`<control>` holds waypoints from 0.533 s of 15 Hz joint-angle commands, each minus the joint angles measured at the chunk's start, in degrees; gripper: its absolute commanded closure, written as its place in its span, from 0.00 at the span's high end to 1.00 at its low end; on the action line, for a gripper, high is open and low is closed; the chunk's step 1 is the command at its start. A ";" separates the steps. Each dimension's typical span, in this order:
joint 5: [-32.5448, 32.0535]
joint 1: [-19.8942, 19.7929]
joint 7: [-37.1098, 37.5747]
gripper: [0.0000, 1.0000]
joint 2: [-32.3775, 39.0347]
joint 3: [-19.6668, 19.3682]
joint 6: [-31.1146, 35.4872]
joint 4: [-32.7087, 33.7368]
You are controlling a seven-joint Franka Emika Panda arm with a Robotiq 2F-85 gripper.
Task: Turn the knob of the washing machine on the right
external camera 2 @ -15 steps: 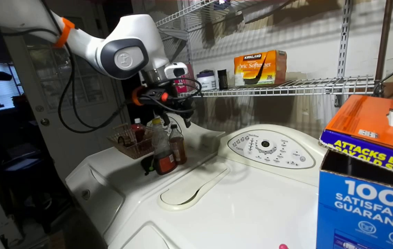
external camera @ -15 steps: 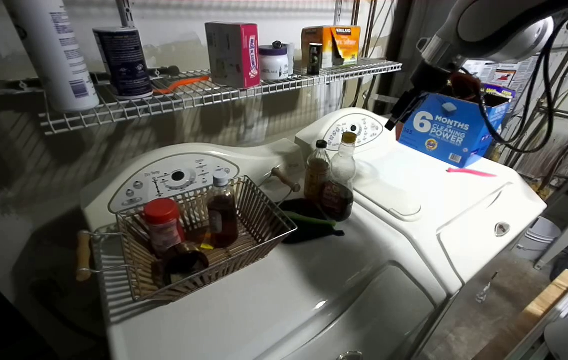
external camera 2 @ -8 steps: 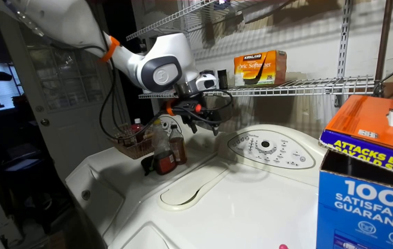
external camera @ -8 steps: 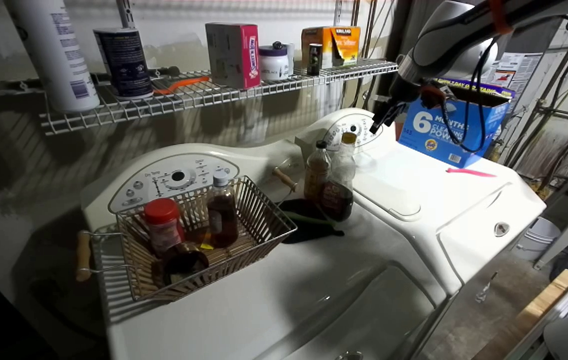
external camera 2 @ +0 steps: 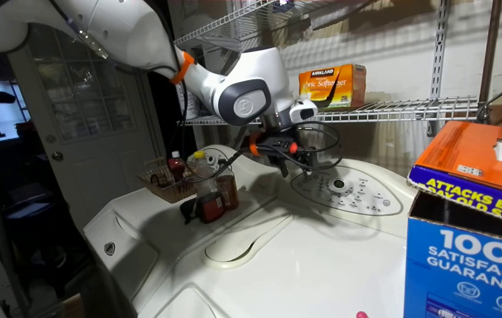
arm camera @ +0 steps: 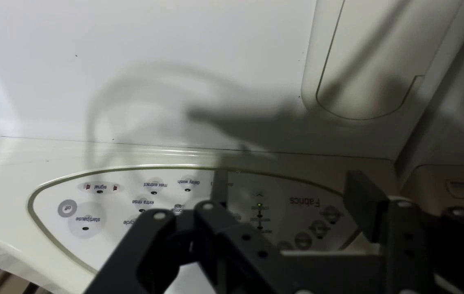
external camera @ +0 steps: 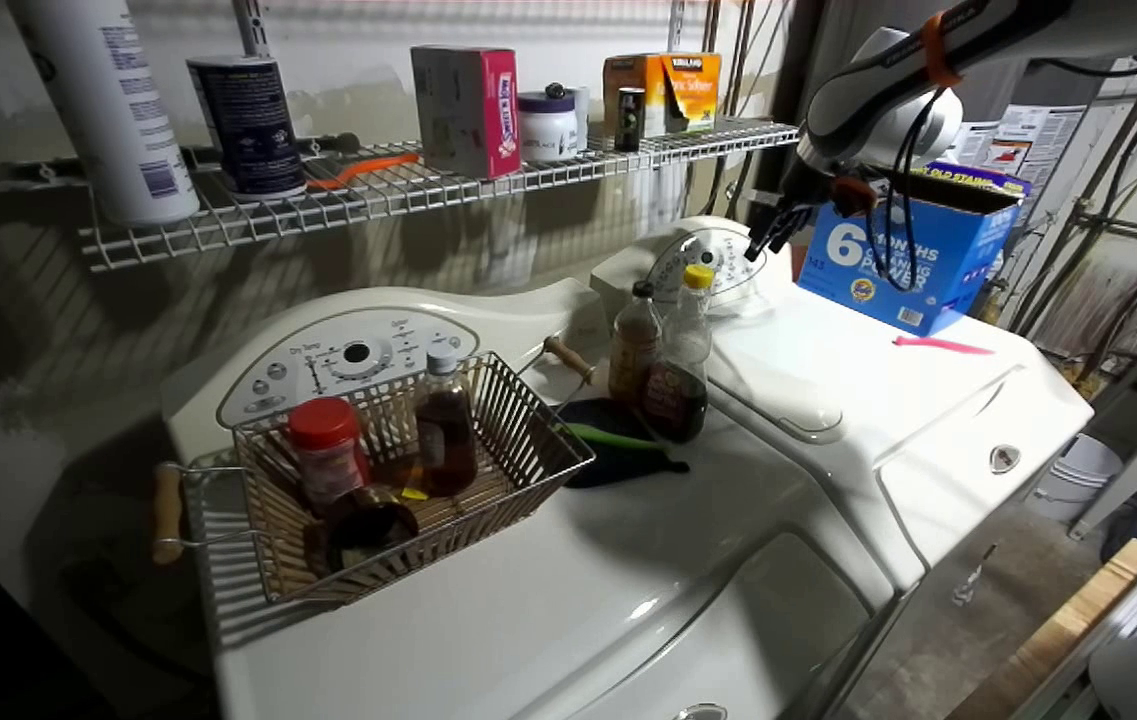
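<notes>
The right-hand washing machine (external camera 2: 321, 260) is white, with an oval control panel (external camera 2: 368, 194) at its back. Its round knob (external camera 2: 339, 184) has a dark centre and also shows in an exterior view (external camera: 707, 257). My gripper (external camera 2: 296, 171) hangs above and in front of the panel's left end, apart from the knob, and also shows in an exterior view (external camera: 764, 252). In the wrist view, the gripper (arm camera: 289, 185) is open and empty, with its fingers apart over the panel's Fabrics buttons (arm camera: 319, 228). The knob is hidden there, apparently behind the left finger (arm camera: 220, 188).
A wire shelf (external camera 2: 401, 115) with an orange box (external camera 2: 332, 86) runs above the panel. A blue box (external camera: 888, 250) stands on the machine's right side. Bottles (external camera: 680, 385) and a wire basket (external camera: 488, 535) stand on the left machine.
My arm and gripper have moved toward the right machine's panel, a little lower. The gripper has closed a little but is still open. The machines and other objects have not moved.
</notes>
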 commanded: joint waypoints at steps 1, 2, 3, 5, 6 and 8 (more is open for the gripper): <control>2.83 -3.10 -2.37 0.44 5.55 2.97 2.04 5.54; 2.88 -3.66 -2.32 0.38 6.51 3.60 2.27 6.42; 2.87 -4.22 -2.29 0.30 7.70 4.27 3.04 7.44; 2.65 -5.11 -2.14 0.16 9.79 5.36 4.52 9.08; 2.63 -5.65 -2.11 0.10 10.81 5.91 4.95 10.00; 1.79 -6.62 -2.29 0.01 12.55 6.65 6.19 11.37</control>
